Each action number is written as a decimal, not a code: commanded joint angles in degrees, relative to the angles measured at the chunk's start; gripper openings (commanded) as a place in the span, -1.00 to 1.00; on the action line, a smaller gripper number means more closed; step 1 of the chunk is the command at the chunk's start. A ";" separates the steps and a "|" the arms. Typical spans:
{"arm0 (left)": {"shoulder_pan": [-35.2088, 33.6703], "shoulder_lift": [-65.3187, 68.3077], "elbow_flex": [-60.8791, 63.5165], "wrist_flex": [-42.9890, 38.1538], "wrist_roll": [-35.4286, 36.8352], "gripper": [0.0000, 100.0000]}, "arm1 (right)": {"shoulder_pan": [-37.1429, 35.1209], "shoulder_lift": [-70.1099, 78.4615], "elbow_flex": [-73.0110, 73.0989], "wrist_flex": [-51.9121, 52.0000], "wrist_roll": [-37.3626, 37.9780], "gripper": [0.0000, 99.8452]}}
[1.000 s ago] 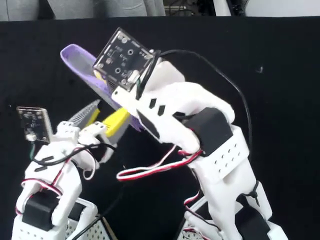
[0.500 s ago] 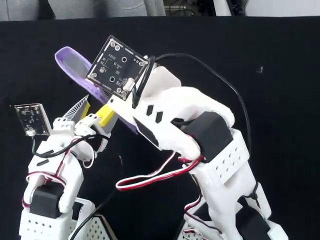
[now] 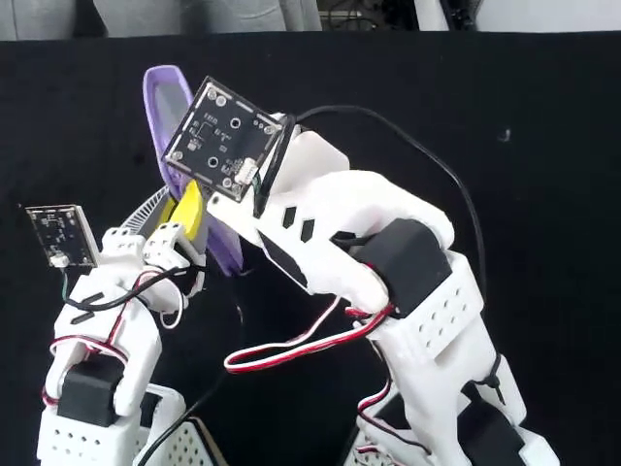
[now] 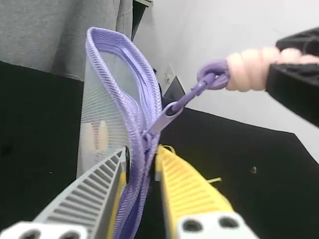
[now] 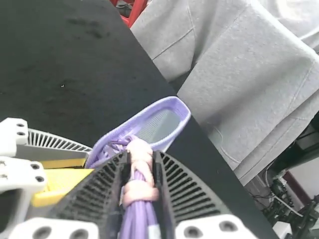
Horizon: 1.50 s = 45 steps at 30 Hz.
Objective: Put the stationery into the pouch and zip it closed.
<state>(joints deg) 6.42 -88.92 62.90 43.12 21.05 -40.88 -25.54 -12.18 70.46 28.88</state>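
Left gripper (image 4: 142, 162) is clamped on the zipper edge of the purple mesh pouch (image 3: 165, 97), upper left of the high view. Right gripper (image 5: 140, 155) is pinching the pink zipper pull (image 5: 135, 191).

Black table (image 3: 543, 146), white wall (image 4: 224, 30) behind.

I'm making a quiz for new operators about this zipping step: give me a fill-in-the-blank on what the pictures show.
The left gripper pinches the zipper edge of the ____ mesh pouch. The right gripper is ____ on the pink beaded zipper pull. The table under the arms is ____.
Missing words: purple; shut; black.
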 commanded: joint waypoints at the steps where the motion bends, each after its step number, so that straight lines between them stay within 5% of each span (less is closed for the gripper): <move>1: -0.48 0.26 -0.31 -0.97 -3.78 -0.94 | 1.05 -3.91 -2.68 -0.09 1.14 -0.98; 15: -0.13 0.26 -0.57 -0.53 -5.80 -0.94 | 14.51 -0.84 0.57 -8.44 1.32 -0.98; 24: 12.53 0.18 -0.84 2.55 -17.05 -0.94 | 20.04 -1.19 1.01 -11.60 0.97 -0.98; 33: 11.91 0.18 -0.57 2.20 -17.05 -0.94 | 24.79 -0.84 0.92 -13.01 1.23 -0.98; 45: 4.18 0.18 -0.31 -0.62 -16.70 -0.94 | 19.34 -5.14 -1.01 7.03 -9.05 -0.97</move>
<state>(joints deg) 11.60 -89.10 62.81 43.30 4.88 -17.58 -25.71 -11.65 73.19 23.43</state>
